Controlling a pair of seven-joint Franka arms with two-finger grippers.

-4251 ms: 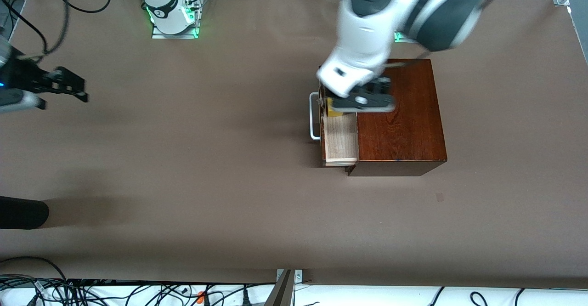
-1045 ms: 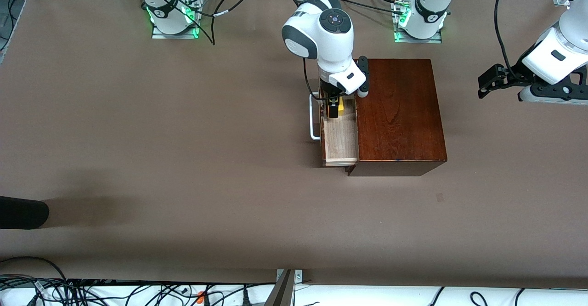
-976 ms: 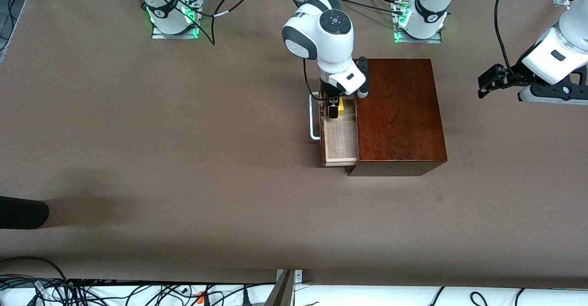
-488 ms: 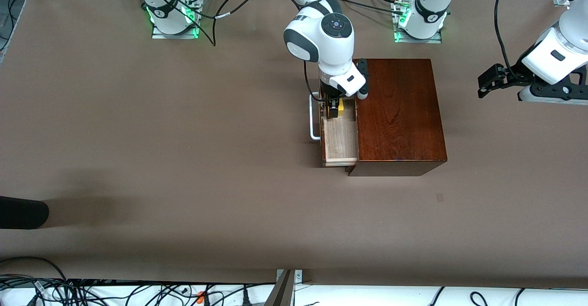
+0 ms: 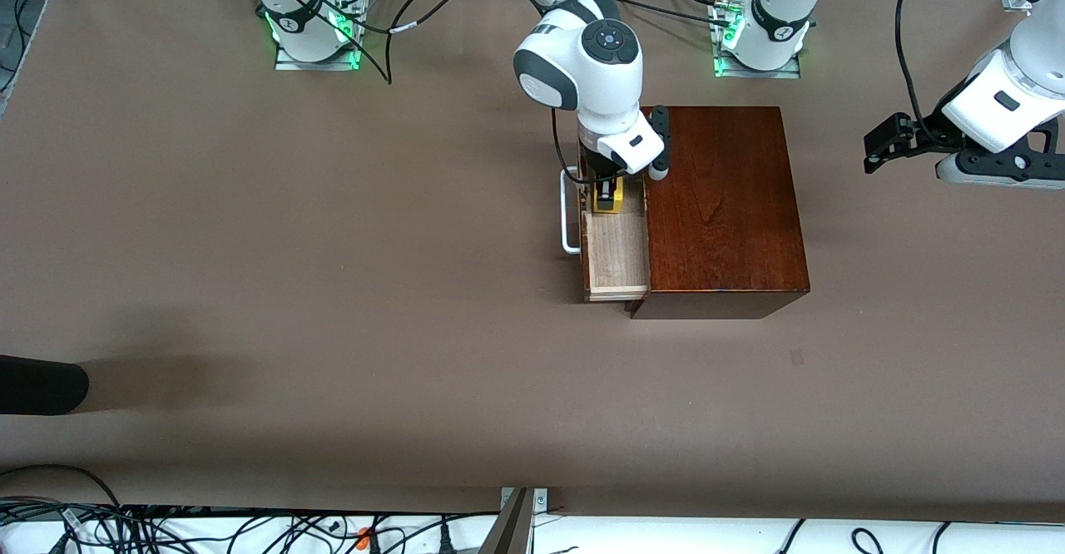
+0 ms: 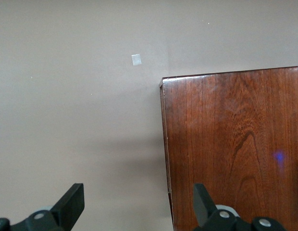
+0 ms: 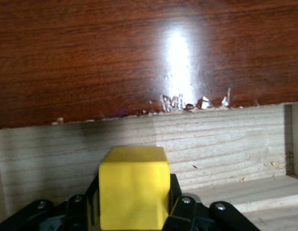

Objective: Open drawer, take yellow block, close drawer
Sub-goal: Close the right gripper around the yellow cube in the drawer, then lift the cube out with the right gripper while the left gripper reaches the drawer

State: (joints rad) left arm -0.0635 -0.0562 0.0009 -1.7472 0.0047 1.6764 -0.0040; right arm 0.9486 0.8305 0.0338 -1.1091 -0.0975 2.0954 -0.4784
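The dark-brown wooden box [image 5: 724,205] stands toward the left arm's end of the table. Its drawer [image 5: 617,259] is pulled out toward the right arm's end, with its white handle [image 5: 569,221] showing. My right gripper [image 5: 606,196] reaches down into the end of the drawer farther from the front camera. It is shut on the yellow block [image 5: 608,200]. In the right wrist view the fingers [image 7: 180,202] press both sides of the yellow block [image 7: 133,187], with the drawer's pale wood [image 7: 226,139] around it. My left gripper [image 5: 871,150] waits open and empty over bare table at the left arm's end, and it also shows in the left wrist view [image 6: 138,209].
The left wrist view shows the box top [image 6: 235,144] and a small pale mark [image 6: 136,59] on the table. A black object [image 5: 42,383] lies at the table's edge at the right arm's end. Cables [image 5: 166,529] run along the nearest edge.
Over four seconds the left arm left the drawer and the right arm came in. In the last second the right gripper shifted slightly and the yellow block now sits between its fingers.
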